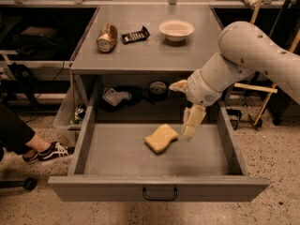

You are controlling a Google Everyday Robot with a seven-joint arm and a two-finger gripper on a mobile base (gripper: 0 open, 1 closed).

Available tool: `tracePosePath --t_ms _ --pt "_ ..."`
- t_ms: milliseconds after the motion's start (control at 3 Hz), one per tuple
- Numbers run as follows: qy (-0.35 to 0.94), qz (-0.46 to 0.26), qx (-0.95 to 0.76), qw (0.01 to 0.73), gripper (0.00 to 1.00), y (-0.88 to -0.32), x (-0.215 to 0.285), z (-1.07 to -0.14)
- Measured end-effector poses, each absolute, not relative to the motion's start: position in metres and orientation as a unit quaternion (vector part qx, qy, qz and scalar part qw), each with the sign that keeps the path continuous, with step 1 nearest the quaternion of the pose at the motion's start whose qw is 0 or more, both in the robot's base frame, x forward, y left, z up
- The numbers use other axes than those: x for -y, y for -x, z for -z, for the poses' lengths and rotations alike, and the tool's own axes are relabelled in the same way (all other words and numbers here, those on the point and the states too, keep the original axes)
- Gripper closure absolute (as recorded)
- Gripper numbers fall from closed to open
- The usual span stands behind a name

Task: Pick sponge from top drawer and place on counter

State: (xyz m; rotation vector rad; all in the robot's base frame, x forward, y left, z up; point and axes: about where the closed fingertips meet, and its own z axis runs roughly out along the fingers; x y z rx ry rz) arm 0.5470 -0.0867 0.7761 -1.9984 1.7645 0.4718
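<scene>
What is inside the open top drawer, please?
A sponge lies mid-floor; the gripper hangs close beside it. The gripper covers a small patch of the drawer floor behind it.
</scene>
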Motion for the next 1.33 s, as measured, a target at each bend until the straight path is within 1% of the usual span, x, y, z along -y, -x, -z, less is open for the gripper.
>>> tracePosePath --t_ms 333,1000,1333 --pt "0.715 -0.189 -0.634 0.224 0.00 -0.554 0.080 -0.748" --pt "0.696 -0.276 -0.598 0.286 0.00 -0.585 0.023 -0.632" --pt "0.696 -0.276 -0.598 0.286 0.00 -0.585 0.023 -0.632"
